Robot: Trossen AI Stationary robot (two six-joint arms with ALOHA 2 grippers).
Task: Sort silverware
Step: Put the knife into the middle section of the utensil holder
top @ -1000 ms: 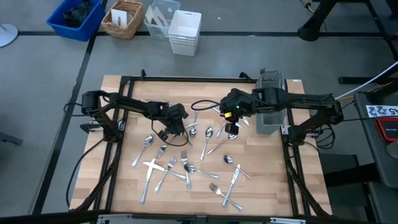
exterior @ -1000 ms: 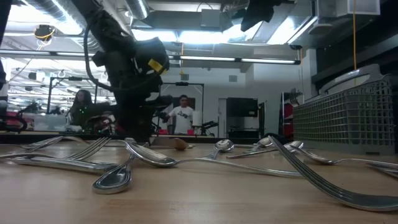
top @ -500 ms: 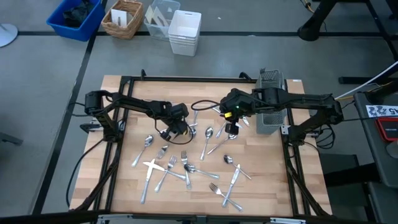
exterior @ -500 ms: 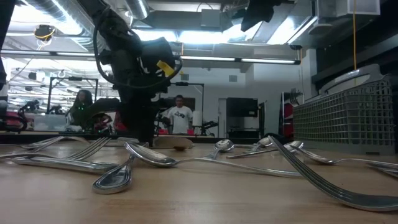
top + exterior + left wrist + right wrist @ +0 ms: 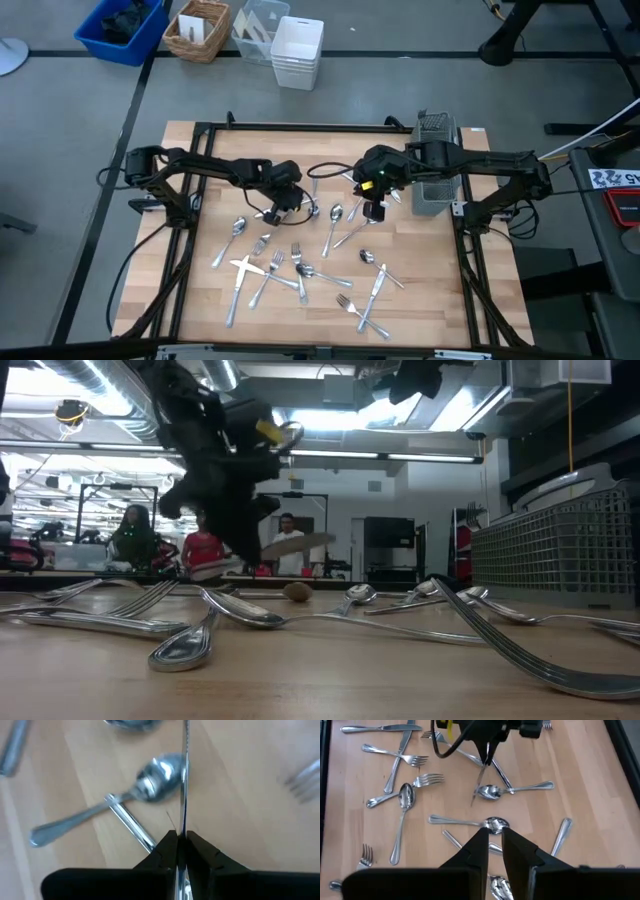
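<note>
A table knife [image 5: 185, 780] is being held clear of the table, clamped by the left gripper [image 5: 287, 196] left of centre. The next move is judged a carry to the caddy [image 5: 436, 160] at far right. Mid-table, the right gripper [image 5: 374, 207] is being held narrowly parted, empty; remaining silverware [image 5: 300, 270] is lying scattered nearer.

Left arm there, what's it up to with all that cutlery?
The left gripper is shut on a knife, held edge-on above the spoons on the table. The right gripper hovers over the middle of the table, holding nothing. The rest of the silverware lies scattered, unsorted, across the middle and near half of the table.
</note>
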